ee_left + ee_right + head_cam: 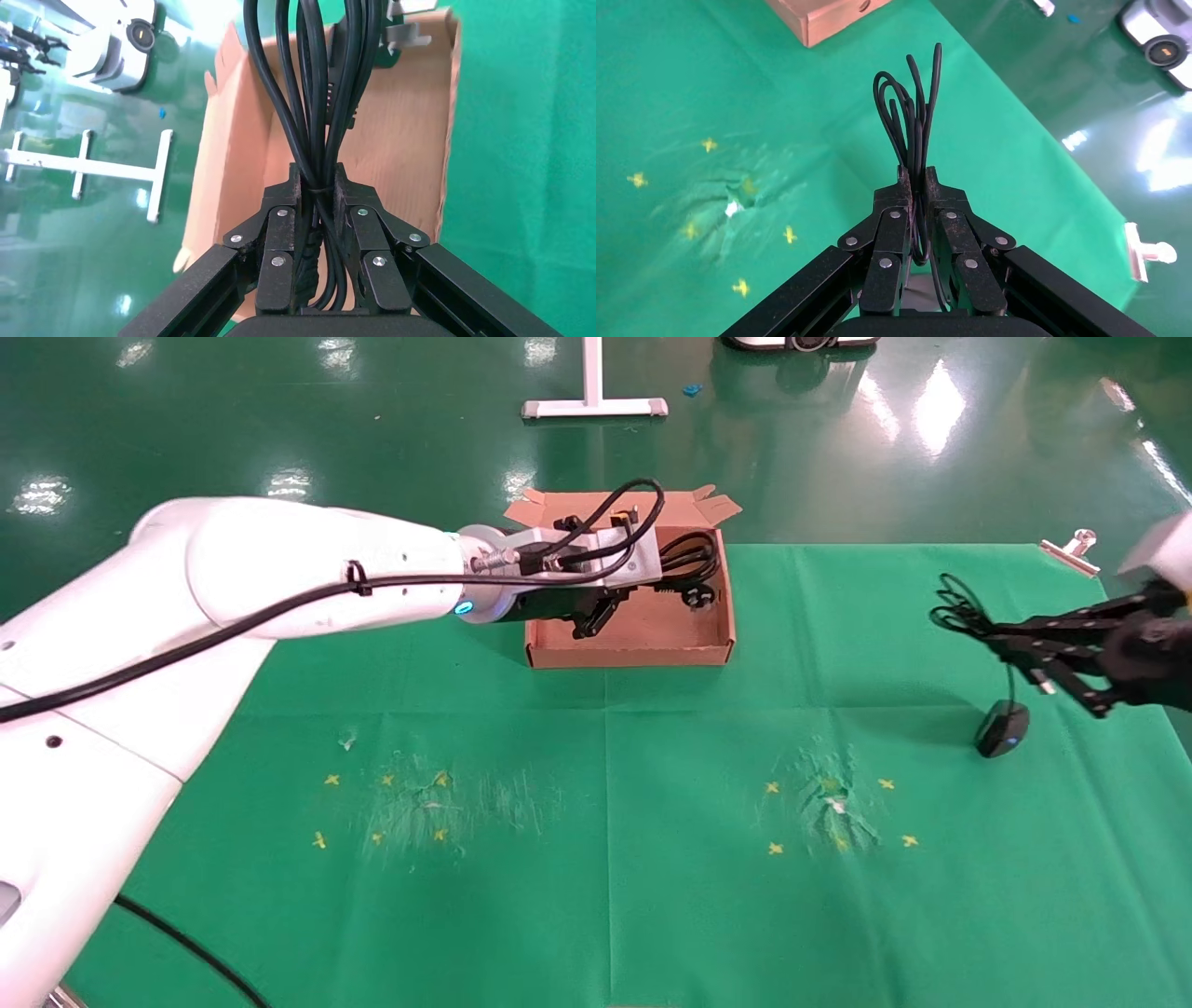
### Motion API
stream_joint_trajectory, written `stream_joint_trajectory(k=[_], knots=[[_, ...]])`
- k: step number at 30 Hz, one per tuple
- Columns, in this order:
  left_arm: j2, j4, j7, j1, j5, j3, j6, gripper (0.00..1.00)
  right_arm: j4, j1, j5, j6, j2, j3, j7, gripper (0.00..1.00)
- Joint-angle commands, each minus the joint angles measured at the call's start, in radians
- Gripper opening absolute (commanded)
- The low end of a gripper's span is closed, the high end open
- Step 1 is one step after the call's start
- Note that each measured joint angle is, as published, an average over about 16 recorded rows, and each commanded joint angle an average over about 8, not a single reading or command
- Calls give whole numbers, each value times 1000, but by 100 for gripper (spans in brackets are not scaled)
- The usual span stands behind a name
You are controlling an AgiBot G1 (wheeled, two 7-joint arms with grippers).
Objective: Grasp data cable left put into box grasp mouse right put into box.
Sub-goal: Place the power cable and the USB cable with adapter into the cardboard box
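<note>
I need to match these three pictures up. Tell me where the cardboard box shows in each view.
Head view: box at the table's far edge, centre, left claw over it.
Left wrist view: box fills the middle, beyond the claw.
Right wrist view: only a corner at the top.
Shared landmark: the green cloth.

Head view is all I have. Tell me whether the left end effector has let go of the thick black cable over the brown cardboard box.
Observer: No. The left wrist view shows the left end effector shut on the thick black cable.
Operator: Report the right side.
Observer: The right end effector is shut on the thin black mouse wire.
Operator: Say what lies under the left one.
Observer: The brown cardboard box floor.
</note>
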Motion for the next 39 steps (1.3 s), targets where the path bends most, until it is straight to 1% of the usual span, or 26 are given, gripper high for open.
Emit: stream_joint_trajectory(k=[1, 5, 9, 12, 15, 19, 23, 27, 31, 34, 39], knots=[[6, 34, 23, -10, -31, 45, -45, 100, 21, -12, 15, 2, 33, 14, 10, 0], [5, 58, 21, -32, -92, 117, -81, 100, 42, -18, 42, 28, 55, 41, 16, 0], [2, 77, 19, -50, -153, 171, -100, 100, 60, -10, 60, 57, 46, 59, 19, 0], [-5, 98, 20, -66, -210, 190, -92, 100, 75, 9, 61, 72, 22, 62, 20, 0], [-26, 128, 31, -86, -271, 184, -69, 100, 84, 41, 55, 78, -16, 56, 21, 0], [-98, 156, 50, -114, -336, 154, -32, 100, 75, 96, 39, 76, -82, 38, 11, 0], [-223, 129, 29, -131, -354, 131, 0, 100, 42, 155, 19, 67, -158, 13, -16, 0], [-363, 21, -62, -129, -320, 136, 35, 100, -10, 213, 1, 57, -239, -14, -55, 0], [-461, -132, -198, -111, -259, 153, 49, 100, -70, 261, -11, 51, -329, -42, -101, 0], [-497, -234, -303, -95, -201, 164, 42, 100, -117, 287, -19, 53, -405, -64, -135, 0], [-527, -351, -448, -76, -105, 179, 32, 100, -198, 320, -35, 58, -536, -105, -177, 0]])
